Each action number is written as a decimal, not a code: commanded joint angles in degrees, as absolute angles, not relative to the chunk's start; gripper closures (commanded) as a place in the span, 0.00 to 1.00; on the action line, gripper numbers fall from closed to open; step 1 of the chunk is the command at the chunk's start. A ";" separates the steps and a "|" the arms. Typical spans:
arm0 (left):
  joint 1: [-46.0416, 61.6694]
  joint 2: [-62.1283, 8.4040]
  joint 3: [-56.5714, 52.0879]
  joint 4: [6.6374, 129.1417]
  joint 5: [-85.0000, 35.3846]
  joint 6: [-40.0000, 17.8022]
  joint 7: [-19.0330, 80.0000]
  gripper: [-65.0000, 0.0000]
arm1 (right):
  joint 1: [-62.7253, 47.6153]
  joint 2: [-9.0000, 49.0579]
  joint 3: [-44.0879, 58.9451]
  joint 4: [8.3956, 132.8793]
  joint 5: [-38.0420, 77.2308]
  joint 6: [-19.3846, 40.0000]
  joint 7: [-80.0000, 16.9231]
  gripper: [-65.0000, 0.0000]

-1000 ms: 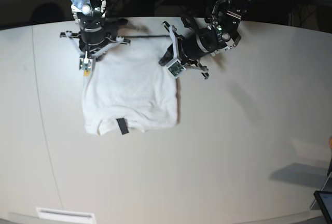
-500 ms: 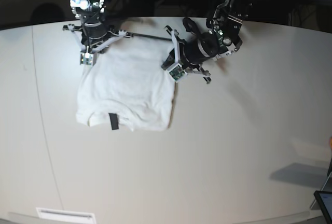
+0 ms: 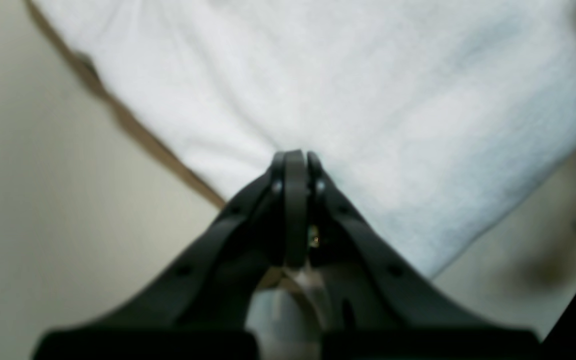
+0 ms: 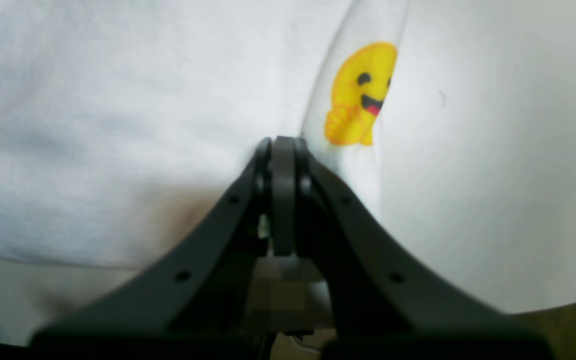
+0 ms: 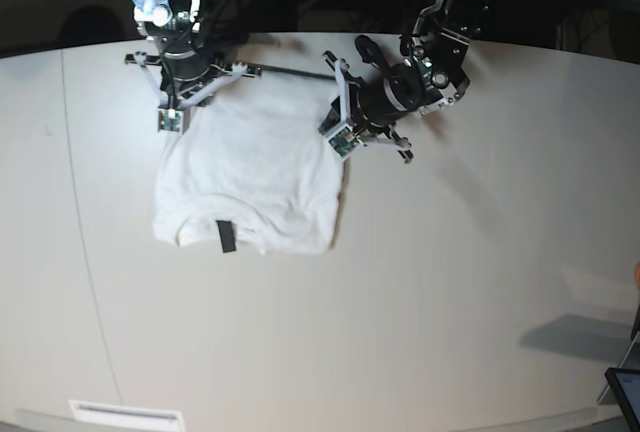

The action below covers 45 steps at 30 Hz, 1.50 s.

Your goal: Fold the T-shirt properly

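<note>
From my remote station, the base view reads left to right: my right tool (image 5: pixel 180 92) sits at the far left corner of the T-shirt (image 5: pixel 245 167), its two black fingers (image 4: pixel 283 165) pressed fully together in the wrist view, their tips against the white cloth; whether a fold of fabric is pinched between them I cannot tell. Just beside those tips, a yellow smiling-face print (image 4: pixel 358 95) shows on a strip of the shirt along its edge. The T-shirt lies plain side up on the pale table (image 5: pixel 420 292), folded into a rough square toward the table's far left part, with its collar edge nearest the camera and a small black neck tag (image 5: pixel 226 236) standing out against the white. The near edge is slightly rumpled, and the right border casts a thin shadow on the table. At the shirt's far right corner rests my left tool (image 5: pixel 335 117), angled in from the right; its wrist view shows the fingers (image 3: pixel 295 175) likewise closed tight, tips set on the blurred white cloth close to its edge, and again I cannot tell whether they have hold of fabric.
</note>
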<state>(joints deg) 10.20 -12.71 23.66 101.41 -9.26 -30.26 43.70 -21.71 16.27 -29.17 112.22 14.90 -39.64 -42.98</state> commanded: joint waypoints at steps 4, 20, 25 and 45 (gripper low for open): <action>10.68 -13.05 23.43 102.11 -8.84 -30.11 44.18 1.00 | -20.88 17.54 -28.97 112.57 14.73 -40.00 -42.95 1.00; 10.95 -12.97 23.34 102.37 -8.84 -30.11 44.18 1.00 | -19.56 18.51 -29.14 111.96 14.90 -40.00 -42.95 1.00; 10.95 -12.70 19.30 103.69 -8.84 -30.11 44.18 1.00 | -19.56 18.51 -29.14 112.22 14.99 -40.00 -42.95 1.00; 10.86 -12.62 13.67 115.74 -8.75 -25.71 43.74 1.00 | -20.09 18.59 -28.79 115.21 5.93 -40.00 -27.21 1.00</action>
<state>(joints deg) 11.31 -12.36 14.09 114.67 -8.86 -26.04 44.80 -20.12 18.24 -29.10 114.08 6.13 -39.70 -27.92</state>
